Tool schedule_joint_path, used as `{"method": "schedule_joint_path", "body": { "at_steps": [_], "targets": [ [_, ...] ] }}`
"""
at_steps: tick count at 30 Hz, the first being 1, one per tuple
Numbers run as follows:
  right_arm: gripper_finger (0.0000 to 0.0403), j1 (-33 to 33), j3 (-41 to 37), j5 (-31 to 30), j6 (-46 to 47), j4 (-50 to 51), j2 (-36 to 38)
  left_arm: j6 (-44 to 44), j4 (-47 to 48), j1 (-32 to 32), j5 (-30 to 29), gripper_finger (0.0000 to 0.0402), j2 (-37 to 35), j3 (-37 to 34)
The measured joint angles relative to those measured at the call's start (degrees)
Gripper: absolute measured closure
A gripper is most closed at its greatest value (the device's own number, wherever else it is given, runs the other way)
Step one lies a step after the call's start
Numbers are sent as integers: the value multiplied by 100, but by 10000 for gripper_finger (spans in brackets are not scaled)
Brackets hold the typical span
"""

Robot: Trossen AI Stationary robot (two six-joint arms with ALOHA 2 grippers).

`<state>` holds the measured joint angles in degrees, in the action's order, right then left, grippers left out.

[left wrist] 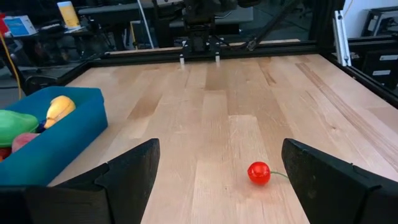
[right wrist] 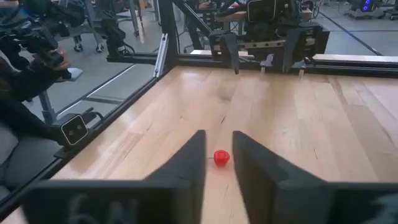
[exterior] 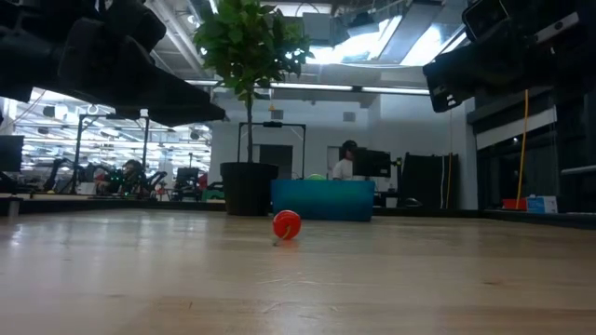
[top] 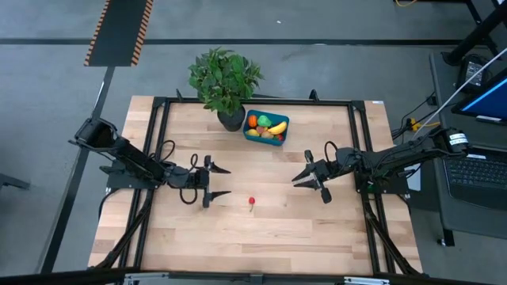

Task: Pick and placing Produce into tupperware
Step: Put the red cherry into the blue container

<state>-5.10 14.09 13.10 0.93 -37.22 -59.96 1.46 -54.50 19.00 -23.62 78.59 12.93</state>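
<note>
Red produce piece (top: 252,202) lies alone on counter (top: 269,237), well short of tupperware (top: 266,127). Left hand (top: 215,181) spread wide, empty. Right hand (top: 304,180) slightly parted, empty, above counter.

Overhead camera looks straight down; low camera sits level on the pale wooden worktop (top: 261,229); wrist cameras face each other, sharing the small red round toy fruit (left wrist: 259,173).

On the worktop (top: 317,229), the tupperware (top: 266,129) sits just right of the potted plant (top: 225,81), with produce (top: 271,127) inside. One loose piece (top: 252,202) lies well in front of the tupperware, between the left tool (top: 218,181) and right tool (top: 312,182).
</note>
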Motion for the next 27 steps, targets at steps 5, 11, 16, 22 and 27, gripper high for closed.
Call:
{"method": "schedule_joint_path", "body": {
  "at_steps": [5, 11, 16, 22, 27],
  "targets": [
    [243, 0, 0, -2, 16, -4, 0, 24, 0, 3, 2, 72, 0, 0],
    [166, 0, 0, -2, 34, -8, 0, 259, -19, 70, 2, 72, 2, -176],
    [137, 0, 0, -2, 24, -10, 0, 853, -424, 199, -2, 72, 4, -572],
    [131, 0, 0, -2, 26, -27, -2, 813, -737, 283, 1, 72, 4, -699],
    [131, 0, 2, -143, 29, -152, -4, 854, -732, 283, 2, 72, 4, -699]
  ]
}}
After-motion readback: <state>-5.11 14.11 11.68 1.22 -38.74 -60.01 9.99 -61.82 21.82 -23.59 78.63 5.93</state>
